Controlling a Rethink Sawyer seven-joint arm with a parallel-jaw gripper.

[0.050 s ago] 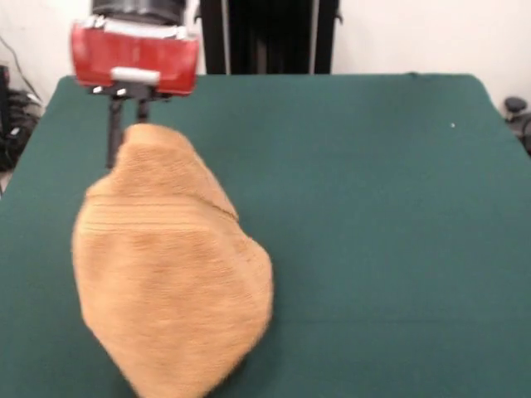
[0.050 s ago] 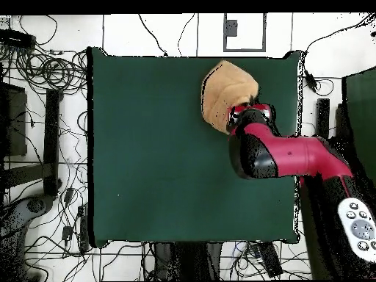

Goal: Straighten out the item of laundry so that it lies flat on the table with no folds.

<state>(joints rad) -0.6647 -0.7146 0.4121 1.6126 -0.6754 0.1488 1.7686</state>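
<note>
On the left of the front view, the gripper (image 1: 126, 133) is seen coming down from a red and black wrist block, two thin dark fingers (image 1: 112, 137) reaching to the top of the towel (image 1: 170, 265). The upper corner of the towel is met right at the fingertips, and the jaws appear to be closed on that corner, with the cloth bunched up around them. Below the gripper, the golden-tan towel is seen hanging and spreading downward, narrow at the top and wide through the middle, tapering again toward the bottom edge of the picture. A crease is seen running across its upper part, and the cloth is clearly not laid flat. Whether its lower part rests on the surface cannot be told from this view. Further right, the dark green surface (image 1: 373, 232) is shown bare all the way to its right edge.

In the overhead view, the green surface (image 2: 161, 147) is seen wide open on the left. Moving right, the towel (image 2: 220, 99) is found near the far edge of the surface, toward its right side, gathered into a rounded lump. Just to its right, the arm (image 2: 294, 156) is seen reaching in from the right, its red and black end sitting over the towel's edge; the jaws themselves are hidden beneath it here.
</note>
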